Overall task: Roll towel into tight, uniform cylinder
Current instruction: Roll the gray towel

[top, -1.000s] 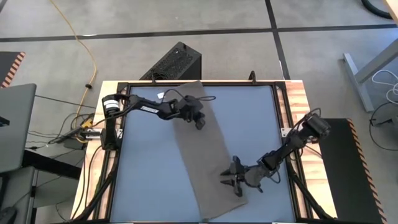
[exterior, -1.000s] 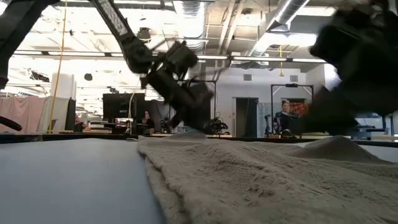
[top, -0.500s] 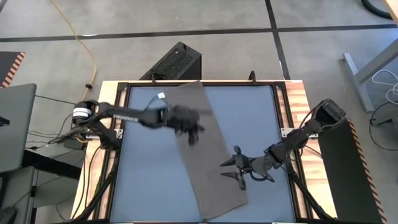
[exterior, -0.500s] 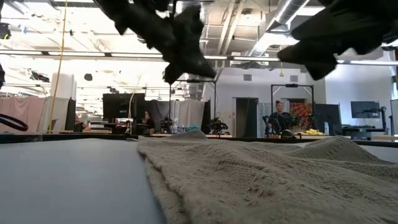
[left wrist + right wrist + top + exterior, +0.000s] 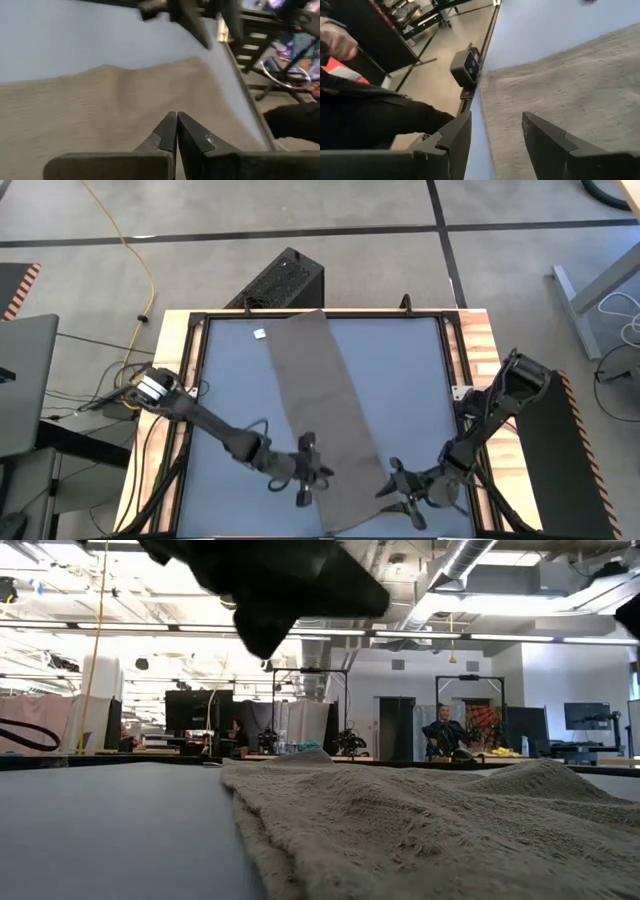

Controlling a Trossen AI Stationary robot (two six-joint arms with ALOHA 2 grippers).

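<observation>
Towel, a thin taupe rectangular cloth, runs lengthwise toward the table's near edge, between pinched-shut left gripper and half-open right gripper.

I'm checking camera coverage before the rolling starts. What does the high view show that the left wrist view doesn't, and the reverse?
Only the high view shows the whole towel lying flat and diagonal, its white tag at the far corner, and both arms at the near end. Only the left wrist view shows the left gripper shut, fingertips together above the cloth. Both show the towel unrolled on the blue-grey table, and the right gripper open near its edge.
</observation>
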